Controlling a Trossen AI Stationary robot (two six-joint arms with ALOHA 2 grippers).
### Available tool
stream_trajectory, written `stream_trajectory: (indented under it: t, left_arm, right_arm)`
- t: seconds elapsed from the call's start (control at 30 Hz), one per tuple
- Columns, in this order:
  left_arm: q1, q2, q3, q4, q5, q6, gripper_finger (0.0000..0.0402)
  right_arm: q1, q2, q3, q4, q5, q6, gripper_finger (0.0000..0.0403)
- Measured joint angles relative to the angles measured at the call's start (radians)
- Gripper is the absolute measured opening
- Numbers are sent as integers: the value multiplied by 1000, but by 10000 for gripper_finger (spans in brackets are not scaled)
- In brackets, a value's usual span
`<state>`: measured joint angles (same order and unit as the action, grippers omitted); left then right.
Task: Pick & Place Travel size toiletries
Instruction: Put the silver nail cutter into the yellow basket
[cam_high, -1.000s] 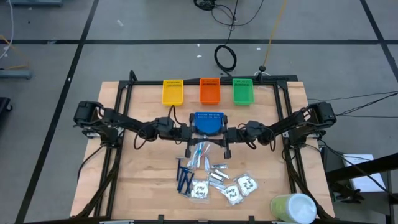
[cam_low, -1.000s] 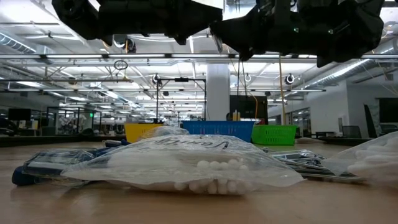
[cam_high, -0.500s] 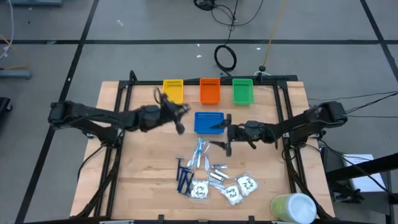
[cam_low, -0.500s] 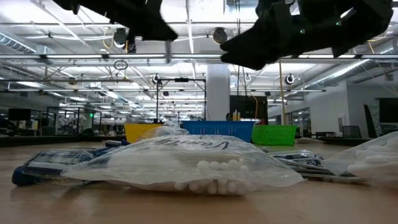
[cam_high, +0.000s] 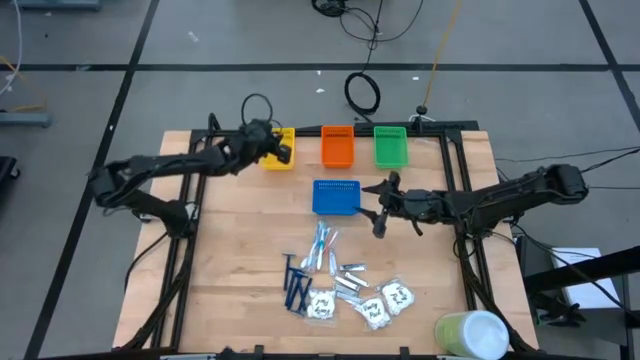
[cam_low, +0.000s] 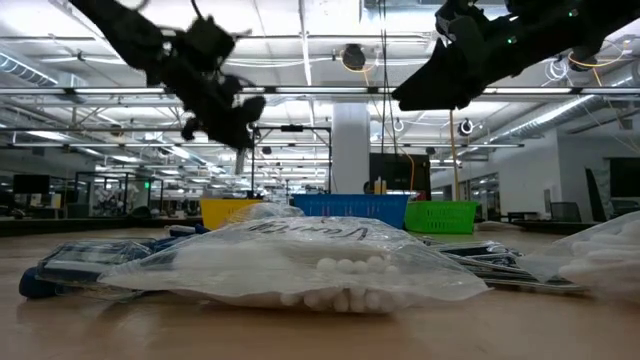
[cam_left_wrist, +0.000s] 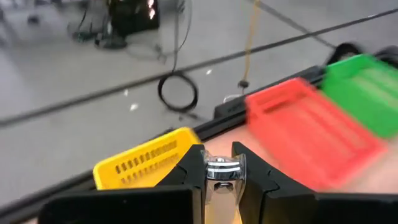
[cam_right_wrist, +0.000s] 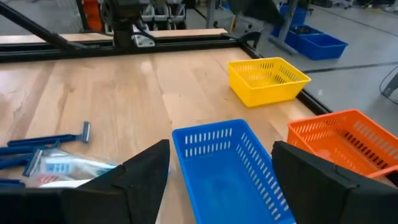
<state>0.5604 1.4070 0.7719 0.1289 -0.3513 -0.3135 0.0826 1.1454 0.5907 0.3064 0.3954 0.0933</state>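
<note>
Left gripper (cam_left_wrist: 219, 180), clamping a silvery packet (cam_left_wrist: 219, 173) over the yellow tray (cam_high: 278, 148) at eleven o'clock, should release centred; right gripper (cam_right_wrist: 219, 180) waits, splayed.

We see yellow tray (cam_high: 279, 148), orange tray (cam_high: 338, 146), green tray (cam_high: 390, 146), blue tray (cam_high: 336, 197); dark blue razors (cam_high: 295, 285); white sachets (cam_high: 399, 296) with dark print; pale wood worktop (cam_high: 235, 260).

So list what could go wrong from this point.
1. The left gripper pinches a small silvery packet only by its end above the yellow tray; it could slip and land on the rim or outside.
2. The right gripper hangs open beside the blue tray; heading back toward the pile of toiletries, it might nudge that tray.
</note>
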Motion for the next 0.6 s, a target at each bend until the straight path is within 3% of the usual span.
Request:
stream_trajectory:
  t: [0.27,0.47,0.6]
  left_arm:
    - [111,201,0,84,48,-64,50]
    - [126,226,0,52,163,-62,110]
    - [124,223,0,48,169,-58,164]
  right_arm:
    - [0,1,0,-6,-2,0,258]
    - [0,1,0,-9,-3,0,258]
    - [0,1,0,-10,-3,0,258]
